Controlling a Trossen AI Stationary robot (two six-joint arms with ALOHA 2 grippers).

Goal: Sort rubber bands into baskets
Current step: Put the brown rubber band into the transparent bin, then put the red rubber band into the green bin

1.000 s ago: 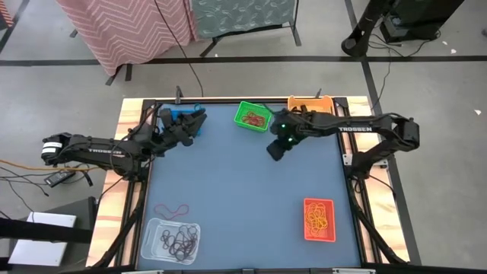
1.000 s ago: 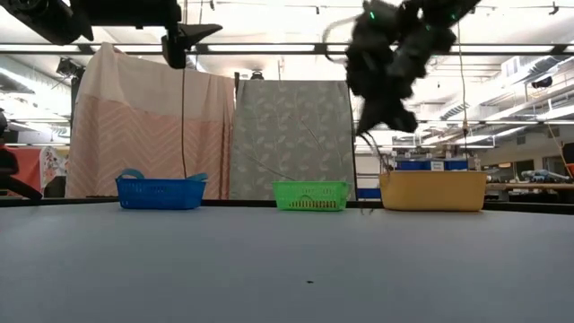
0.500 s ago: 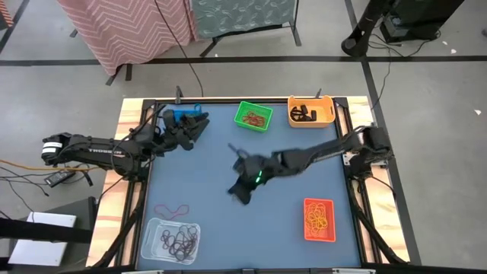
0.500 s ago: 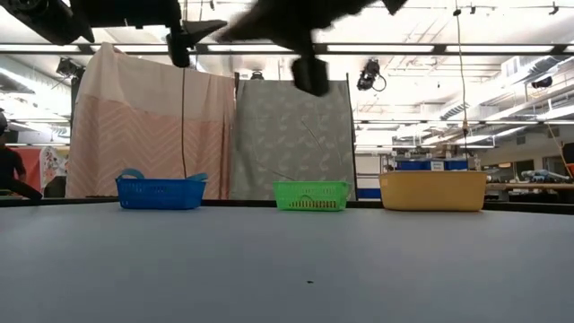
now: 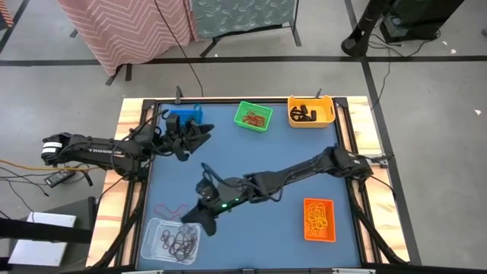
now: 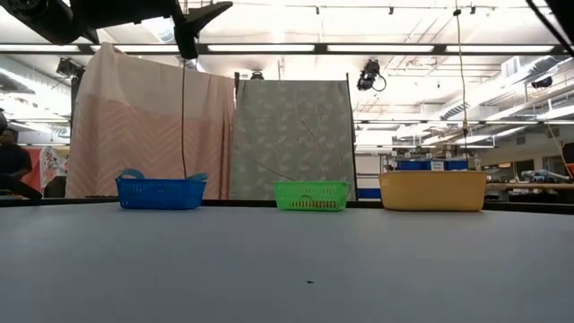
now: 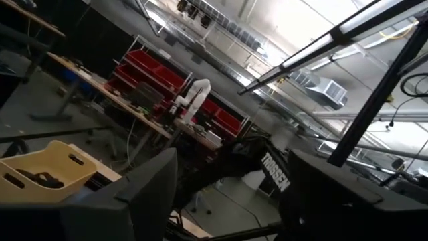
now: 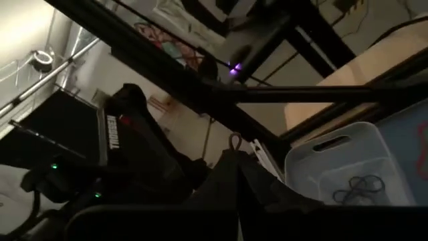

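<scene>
In the high view, the blue basket (image 5: 183, 118), green basket (image 5: 253, 116) and yellow-orange basket (image 5: 310, 112) stand along the far edge. The red-orange basket (image 5: 319, 219) is at the near right and the clear basket (image 5: 171, 238) at the near left. All hold rubber bands. A loose red rubber band (image 5: 173, 209) lies on the mat beside the clear basket. My right gripper (image 5: 204, 223) is shut and hovers just right of the clear basket (image 8: 348, 167), with a thin dark loop, like a rubber band, seen at its fingertips (image 8: 239, 194). My left gripper (image 5: 204, 134) is open, raised beside the blue basket.
The wooden table frame (image 5: 129, 152) borders the blue mat (image 5: 289, 144). My right arm (image 5: 304, 167) stretches slantwise across the mat's middle. Curtains and stands are beyond the far edge.
My right gripper has swept from beside the green basket across the mat toward the near left, ending next to the clear basket, and has stayed shut. My left gripper has swung a little away from the blue basket toward the table's middle, still open.
</scene>
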